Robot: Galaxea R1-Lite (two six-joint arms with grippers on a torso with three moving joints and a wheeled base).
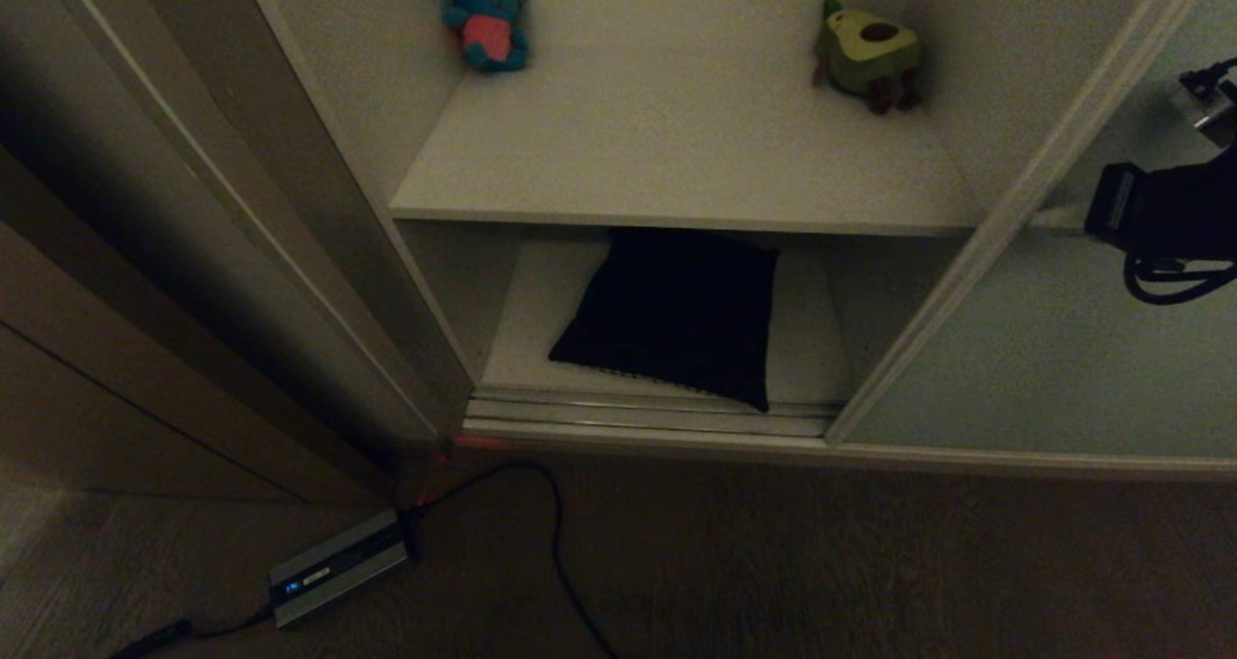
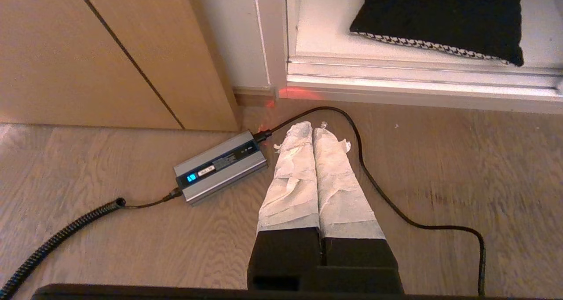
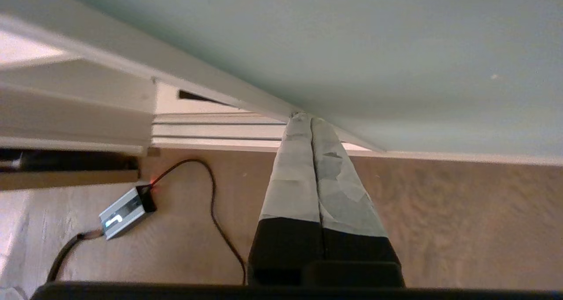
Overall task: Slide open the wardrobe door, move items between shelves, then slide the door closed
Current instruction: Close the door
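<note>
The right claw (image 3: 302, 115), pinched shut and holding nothing, rests against the edge of the sliding wardrobe door (image 3: 352, 40); push it slowly sideways, keeping the tips on the frame

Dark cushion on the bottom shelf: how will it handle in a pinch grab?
The cushion looks soft and stuffed, so it will probably sag or fold around a pinch. Likely light for its bulk. Its fabric cover shouldn't be slippery, and lying flat on the lower shelf it won't roll.
</note>
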